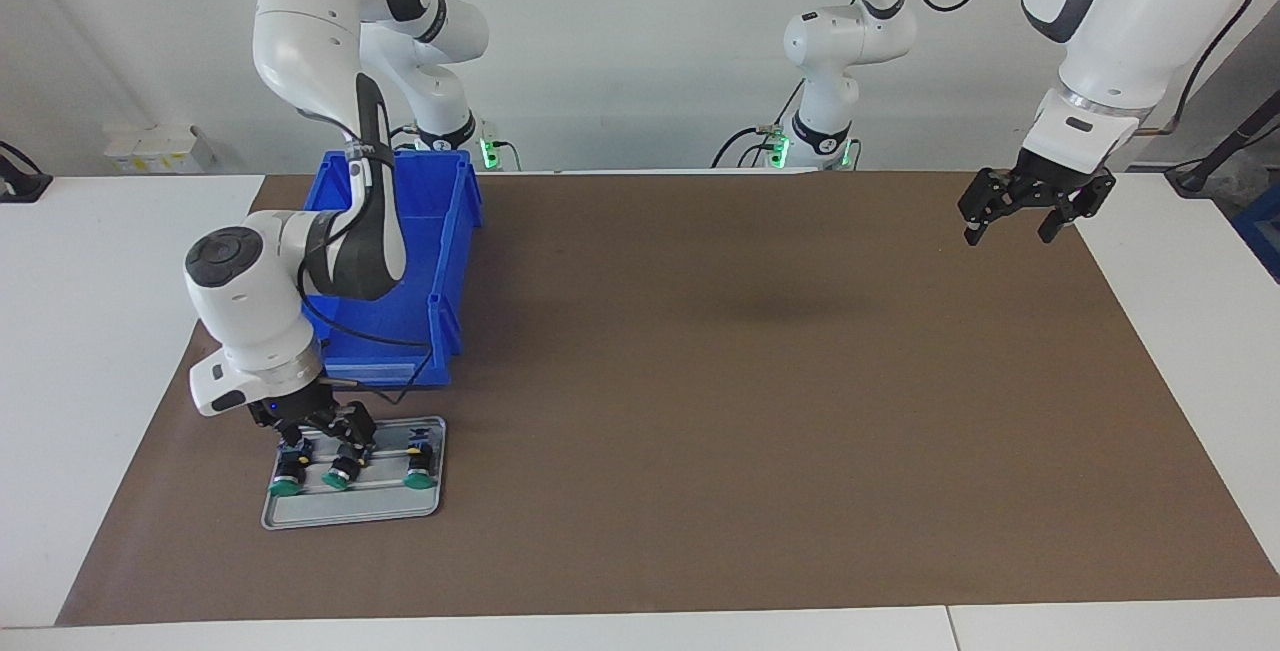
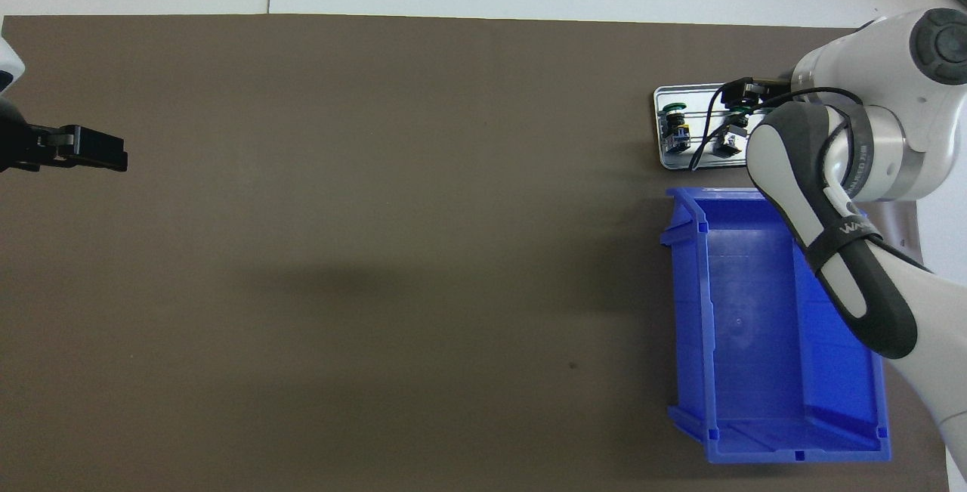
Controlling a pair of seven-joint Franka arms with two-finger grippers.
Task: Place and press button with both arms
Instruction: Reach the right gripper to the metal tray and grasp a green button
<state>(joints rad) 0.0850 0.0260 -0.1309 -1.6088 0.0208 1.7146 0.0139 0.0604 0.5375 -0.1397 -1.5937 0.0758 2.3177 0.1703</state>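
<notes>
Facing view: at lower left, a metal tray (image 1: 352,508) lies on the brown mat (image 1: 700,381), holding three green-capped buttons in a row. The right gripper (image 1: 318,428) is down among them, over the button (image 1: 289,474) at the tray's outer end; its fingers are spread. A blue bin (image 1: 420,261) sits just above the tray, partly covered by the right arm. At upper right, the left gripper (image 1: 1012,228) hangs over the mat's edge, fingers spread, empty.

Overhead view: at upper right, the right arm hides part of the tray (image 2: 665,99); one button (image 2: 675,116) shows clearly. The bin (image 2: 755,326) fills the lower right. The left gripper (image 2: 121,159) waits at the left edge.
</notes>
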